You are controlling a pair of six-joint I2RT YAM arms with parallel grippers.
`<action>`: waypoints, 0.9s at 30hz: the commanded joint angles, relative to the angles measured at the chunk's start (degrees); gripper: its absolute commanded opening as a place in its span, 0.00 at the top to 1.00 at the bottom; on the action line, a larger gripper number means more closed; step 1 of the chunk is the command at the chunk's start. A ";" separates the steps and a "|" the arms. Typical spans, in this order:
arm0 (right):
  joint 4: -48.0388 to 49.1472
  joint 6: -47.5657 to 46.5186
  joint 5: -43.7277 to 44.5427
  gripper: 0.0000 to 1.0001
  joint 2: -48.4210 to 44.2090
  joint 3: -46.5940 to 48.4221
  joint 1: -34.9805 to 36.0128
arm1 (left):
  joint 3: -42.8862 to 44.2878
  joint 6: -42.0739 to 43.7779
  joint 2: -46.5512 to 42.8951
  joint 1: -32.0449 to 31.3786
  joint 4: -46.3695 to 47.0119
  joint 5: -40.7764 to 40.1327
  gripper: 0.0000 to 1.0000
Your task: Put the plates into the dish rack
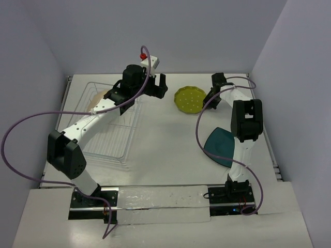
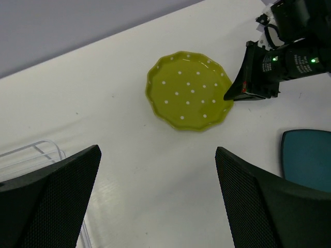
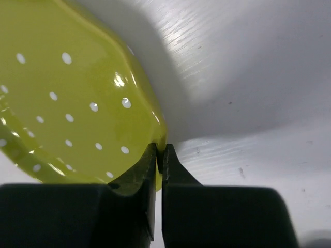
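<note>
The top external camera looks down from above and behind the arm bases point(image 1: 88, 199), far enough to take in the whole white counter point(image 1: 165, 150). The left wrist camera hangs high, tilted down past the left claw point(image 2: 158, 152) at the yellow-green scalloped plate with white dots point(image 2: 189, 93). The right wrist camera sits low, very near that plate's rim. All three views share the plate.

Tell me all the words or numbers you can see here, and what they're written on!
None: no word, number, label or brand can be read in any view.
The yellow-green plate has only white dots, no letters.
The teal plate and the dish rack are plain.
The right gripper carries small green lights and white printing too small to read.
</note>
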 commanded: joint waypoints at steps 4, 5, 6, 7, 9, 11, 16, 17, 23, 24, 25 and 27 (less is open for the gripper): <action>-4.78 1.04 -8.25 1.00 -7.71 -6.05 0.48 | -0.25 -17.78 2.03 -1.19 0.84 -5.72 0.01; -5.23 1.48 -9.73 1.00 -8.70 -7.54 0.53 | -2.44 -21.46 1.66 -1.68 1.34 -6.19 0.01; -5.47 1.82 -10.67 1.00 -9.89 -9.00 0.53 | -4.57 -24.52 1.44 -2.11 1.89 -6.45 0.01; -5.54 2.47 -11.40 1.00 -10.07 -9.43 0.55 | -4.96 -25.44 1.17 -2.55 2.39 -6.95 0.01; -4.95 4.10 -17.82 1.00 -11.55 -13.04 0.70 | -8.28 -33.34 1.09 -3.44 2.69 -7.84 0.01; -5.31 4.98 -19.68 1.00 -12.73 -15.05 1.33 | -9.83 -39.41 1.48 -3.73 2.05 -8.84 0.01; -8.30 6.34 -18.23 1.00 -17.35 -17.23 3.38 | -15.84 -49.56 0.49 -6.96 3.13 -11.96 0.01; -8.08 7.07 -18.93 1.00 -18.34 -18.11 3.58 | -17.17 -51.78 0.30 -8.03 3.22 -13.29 0.01; -9.71 6.89 -16.94 1.00 -21.52 -19.41 5.26 | -18.28 -52.00 1.58 -15.47 1.76 -20.56 0.01; -9.37 6.93 -17.41 1.00 -21.90 -19.79 5.22 | -18.21 -52.31 2.25 -16.20 1.09 -21.14 0.01; -8.97 7.02 -17.62 1.00 -22.33 -20.22 5.19 | -18.27 -52.90 2.61 -16.46 0.72 -20.79 0.01; -9.01 6.95 -17.55 1.00 -23.45 -21.15 5.55 | -20.49 -57.08 2.63 -16.44 1.01 -19.40 0.01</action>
